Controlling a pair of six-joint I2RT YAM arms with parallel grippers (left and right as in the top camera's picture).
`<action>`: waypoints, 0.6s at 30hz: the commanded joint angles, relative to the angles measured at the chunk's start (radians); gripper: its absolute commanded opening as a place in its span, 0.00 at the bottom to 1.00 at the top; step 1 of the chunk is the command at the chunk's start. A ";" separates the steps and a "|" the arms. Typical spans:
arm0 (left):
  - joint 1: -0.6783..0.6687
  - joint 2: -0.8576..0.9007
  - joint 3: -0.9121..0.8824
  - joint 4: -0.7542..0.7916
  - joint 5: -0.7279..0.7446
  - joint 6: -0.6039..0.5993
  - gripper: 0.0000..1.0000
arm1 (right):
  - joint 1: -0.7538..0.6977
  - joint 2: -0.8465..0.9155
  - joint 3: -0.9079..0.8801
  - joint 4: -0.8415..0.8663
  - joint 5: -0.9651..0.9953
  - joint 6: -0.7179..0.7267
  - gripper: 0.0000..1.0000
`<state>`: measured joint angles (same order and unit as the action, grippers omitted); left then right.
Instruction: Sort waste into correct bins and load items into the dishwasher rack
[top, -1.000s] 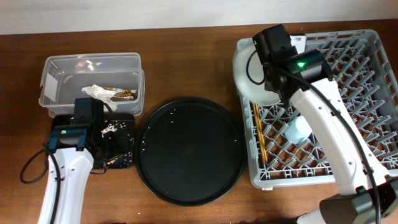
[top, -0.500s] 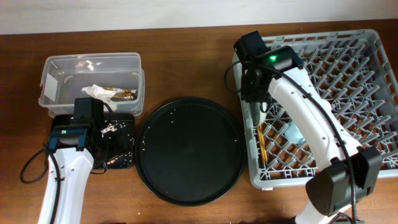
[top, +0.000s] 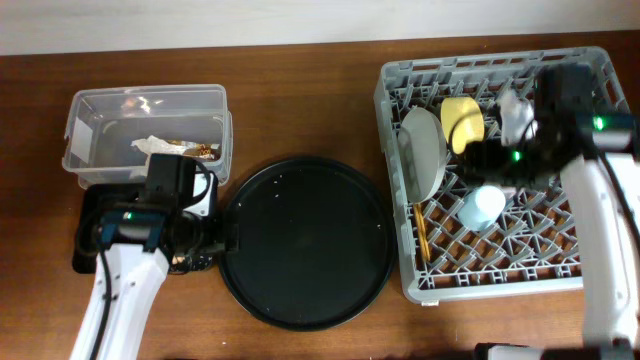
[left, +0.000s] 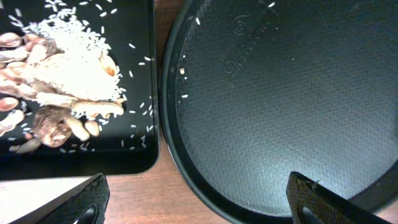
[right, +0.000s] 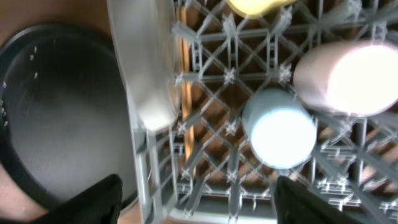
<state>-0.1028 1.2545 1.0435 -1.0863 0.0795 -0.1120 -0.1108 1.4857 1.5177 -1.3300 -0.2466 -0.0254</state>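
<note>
From overhead, your left gripper (top: 213, 237) hung low over the seam where the shallow black tray (top: 85, 215) met the large round black tray (top: 305, 240); its jaws could not be judged from up there. Behind it, the clear tub (top: 100, 120) held a crumpled white napkin (top: 155, 146) and the gold foil wrapper (top: 206, 152). On your right, the grey rack (top: 500, 288) carried the plate (top: 422, 150) standing on edge near its left wall, the yellow bowl (top: 462, 122) just beside that, the blue cup (top: 482, 207) nearer the middle, and the chopsticks (top: 420, 235) lying on the lattice along the left side. Your right gripper (top: 480, 160) hovered above the rack between bowl and blue cup

In your left wrist view, the 2 fingers (left: 68, 205) stood wide apart with nothing between them. Rice and beige-brown food scraps (left: 56, 81) lay heaped in the shallow tray; a thin strip of wooden table (left: 149, 186) separated it from the round tray, which bore a few stray grains

In your right wrist view, both fingers (right: 93, 202) were likewise spread and empty. Below them the blue cup sat on the lattice with the pink cup (right: 348, 78) just beside it, the plate upright to the left
</note>
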 joint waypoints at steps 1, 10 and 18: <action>-0.001 -0.225 -0.045 0.039 0.010 0.020 0.91 | -0.001 -0.273 -0.296 0.190 -0.006 -0.002 0.98; -0.001 -0.756 -0.266 0.105 0.006 -0.032 0.99 | -0.001 -0.675 -0.573 0.262 0.007 0.000 0.99; -0.001 -0.756 -0.266 0.105 0.006 -0.032 0.99 | 0.032 -0.580 -0.573 0.264 0.015 -0.002 0.99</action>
<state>-0.1036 0.5037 0.7868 -0.9833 0.0792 -0.1318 -0.1089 0.9413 0.9516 -1.0683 -0.2485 -0.0265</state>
